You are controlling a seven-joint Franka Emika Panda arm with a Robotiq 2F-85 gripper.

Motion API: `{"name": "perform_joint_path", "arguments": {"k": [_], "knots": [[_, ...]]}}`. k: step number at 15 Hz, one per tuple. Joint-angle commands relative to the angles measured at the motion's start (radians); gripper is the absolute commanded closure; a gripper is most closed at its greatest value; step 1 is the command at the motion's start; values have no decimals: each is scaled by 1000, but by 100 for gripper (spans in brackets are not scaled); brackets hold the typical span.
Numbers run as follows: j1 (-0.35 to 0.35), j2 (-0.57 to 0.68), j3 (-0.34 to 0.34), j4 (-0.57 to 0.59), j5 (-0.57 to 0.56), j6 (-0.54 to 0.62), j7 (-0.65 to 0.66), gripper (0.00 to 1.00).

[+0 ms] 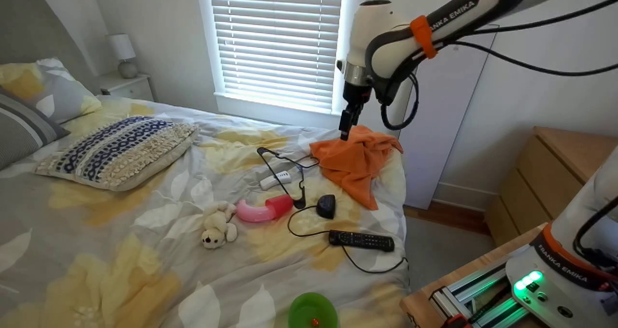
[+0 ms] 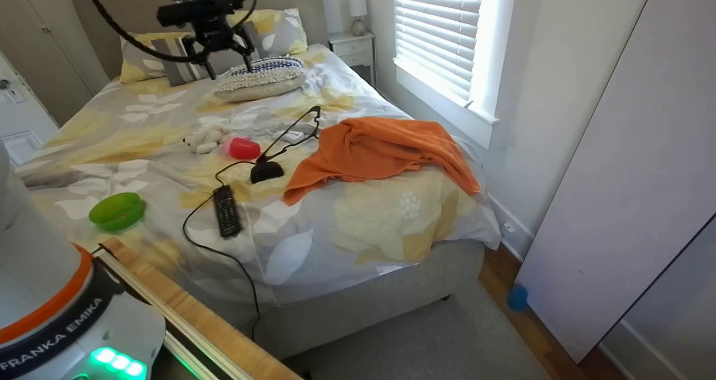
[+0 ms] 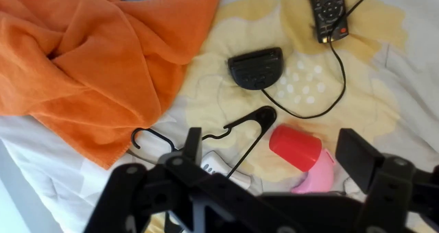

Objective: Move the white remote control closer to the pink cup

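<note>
Gripper hangs well above the bed, spread wide and grasping nothing. Below it, partly covered by the gripper in the wrist view, the white remote control lies flat on the bed, with one bar of a black hanger crossing over it. Whether that bar presses on the remote or only passes above it, I cannot tell.

The pink cup lies on its side near the remote, red at one end and curving into pink at the other; a gap separates the two. So, by my reading, the task stands at its start: the remote is not yet gripped, and the descent, the grasp, the short carry and the release are all left to do.

As for room, the strip of bed between remote and cup looks narrow, and the hanger's corner sits close to the cup's red end. The stuffed toy is right beside the pink end, so I would judge the side of the cup facing the patterned cushion the easier landing place. Lifting straight up could drag the hanger along. Farther out, the black device lies past the red end, the orange cloth bunches at the hanger's hook, and the bed's edge falls away beyond the cloth, well apart from the remote
</note>
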Motion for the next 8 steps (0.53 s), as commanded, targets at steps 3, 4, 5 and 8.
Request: {"name": "perform_joint_path", "arguments": {"k": [3, 4, 5, 8], "knots": [[18, 302, -62, 260, -128, -4, -200, 0], [25, 349, -72, 302, -154, 16, -205, 0], [29, 389, -77, 340, -171, 36, -209, 0], [20, 378, -78, 320, -158, 67, -202, 0]]}}
